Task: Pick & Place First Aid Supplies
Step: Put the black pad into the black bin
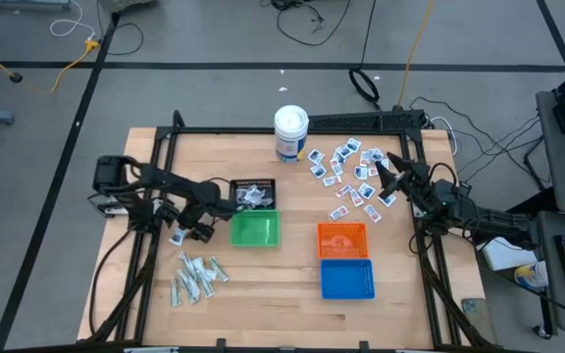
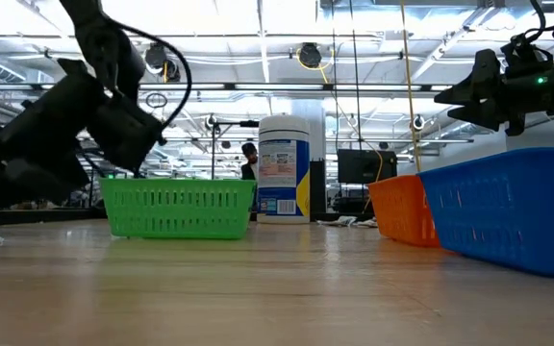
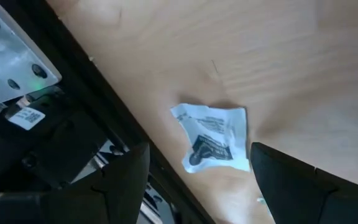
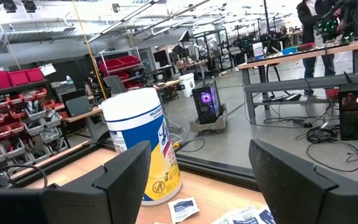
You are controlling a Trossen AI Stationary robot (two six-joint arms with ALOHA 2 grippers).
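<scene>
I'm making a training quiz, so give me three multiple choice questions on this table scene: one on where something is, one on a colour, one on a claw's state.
1. The white canister stands:
A. at the table's far edge
B. inside the green basket
C. beside the blue basket

2. The basket touching the orange basket is:
A. black
B. green
C. blue

3. The left claw is:
A. shut on a packet
B. open over a packet
C. inside a basket

Answers: 1 A, the high view shows it there. 2 C, the blue basket sits against it. 3 B, its fingers flank a crumpled packet lying on the wood.

Grey floor [image 1: 214, 39], red bins [image 4: 114, 64], workbenches [image 4: 303, 59]
</scene>
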